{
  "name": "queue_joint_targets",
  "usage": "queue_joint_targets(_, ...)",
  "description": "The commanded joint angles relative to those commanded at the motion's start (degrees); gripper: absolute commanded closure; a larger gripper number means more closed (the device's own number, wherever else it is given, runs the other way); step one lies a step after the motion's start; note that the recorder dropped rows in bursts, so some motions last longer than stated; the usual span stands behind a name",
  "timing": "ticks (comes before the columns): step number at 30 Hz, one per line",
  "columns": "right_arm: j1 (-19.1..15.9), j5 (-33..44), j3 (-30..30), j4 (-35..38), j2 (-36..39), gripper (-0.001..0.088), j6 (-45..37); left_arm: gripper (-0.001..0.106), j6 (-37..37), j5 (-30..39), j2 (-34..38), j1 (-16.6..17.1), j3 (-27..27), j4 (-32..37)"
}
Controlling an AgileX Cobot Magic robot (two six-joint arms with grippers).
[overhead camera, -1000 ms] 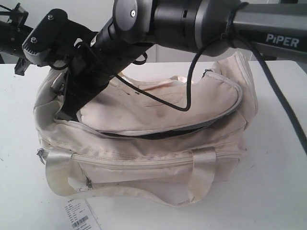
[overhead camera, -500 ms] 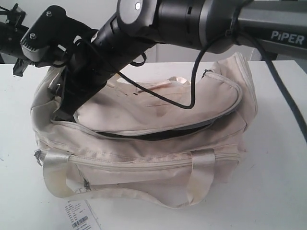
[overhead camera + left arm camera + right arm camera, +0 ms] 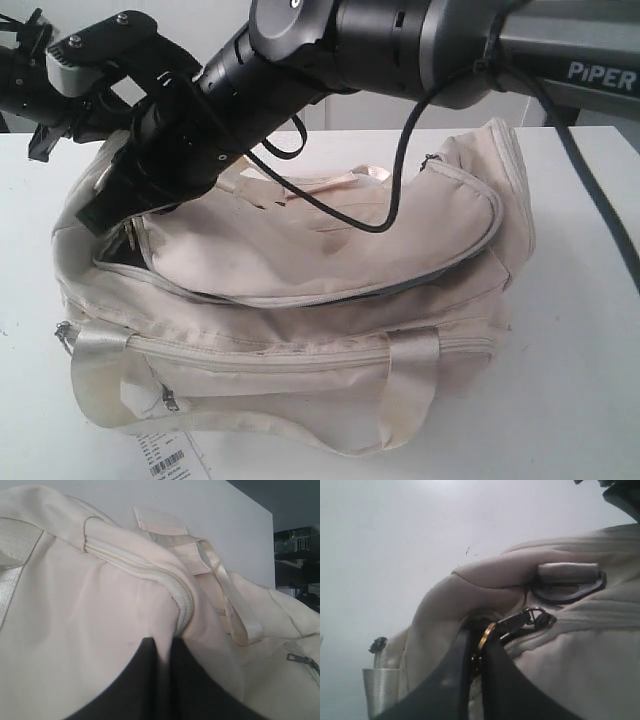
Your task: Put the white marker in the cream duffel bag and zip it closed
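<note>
barcode tag on white table

Quick count from my side: one cream duffel bag with two strap handles, the front handle and the back handle. One barcode tag, one white table, and my two arms, left arm and right arm.
</note>
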Motion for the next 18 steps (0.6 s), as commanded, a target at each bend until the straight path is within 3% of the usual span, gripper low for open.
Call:
queue_joint_targets(7, 0.0, -11.7, 0.0, 0.8, 0.0, 0.0868, 18.3, 0.105, 0.0, 0.1, 0.0, 0.0, 0.0, 0.2)
queue_joint_targets(12, -0.1, -6.2, 0.0, 0.4, 0.0, 0.0868, 24.1, 0.105, 0.0, 0.5, 0.0, 0.0, 0.0, 0.2)
queue_joint_targets(18, -0.2, 4.0, 0.0, -2.3, 0.0, 0.0868, 25.6, 0.105, -0.2, 0.6, 0.0, 0.0, 0.0, 0.2)
